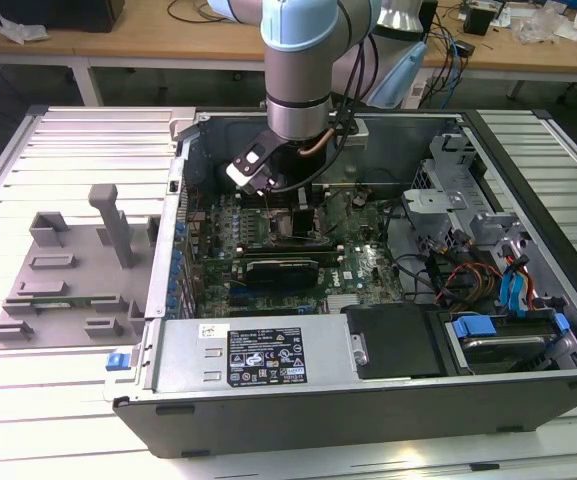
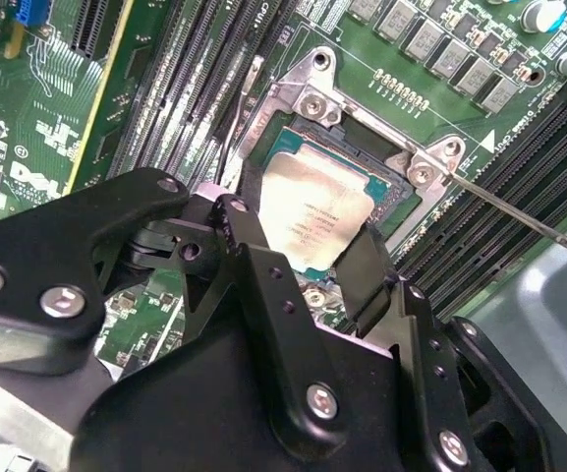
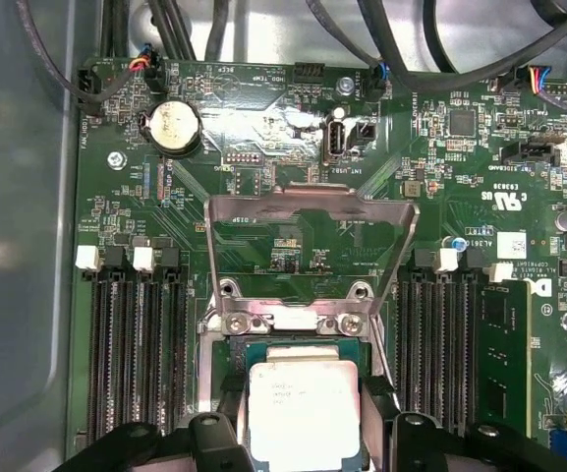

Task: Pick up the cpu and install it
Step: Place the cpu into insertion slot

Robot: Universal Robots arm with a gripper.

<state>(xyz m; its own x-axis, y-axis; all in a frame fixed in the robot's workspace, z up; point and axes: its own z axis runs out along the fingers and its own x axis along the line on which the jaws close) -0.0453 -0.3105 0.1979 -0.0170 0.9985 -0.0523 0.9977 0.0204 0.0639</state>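
Note:
The cpu [image 3: 303, 408], a small square chip with a shiny silver top, lies in or just above the open socket [image 3: 226, 344] on the green motherboard [image 3: 263, 138]. My gripper [image 3: 303, 418] has one black finger pressed against each of two opposite edges of the cpu [image 2: 312, 211], so it is shut on it. The black fingers [image 2: 249, 236] flank the chip in both wrist views. The socket's metal load plate [image 3: 308, 206] is tilted up, and its thin lever [image 2: 519, 211] is swung out. In the exterior view the gripper [image 1: 293, 210] reaches down into the open computer case [image 1: 268, 400].
Rows of black memory slots [image 3: 131, 344] flank the socket on both sides. A long black expansion card [image 1: 283, 268] lies just in front of it. Cables [image 1: 468, 275] and drive bays [image 1: 508, 340] fill the case's right side. A grey fixture tray [image 1: 68, 270] sits outside on the exterior view's left.

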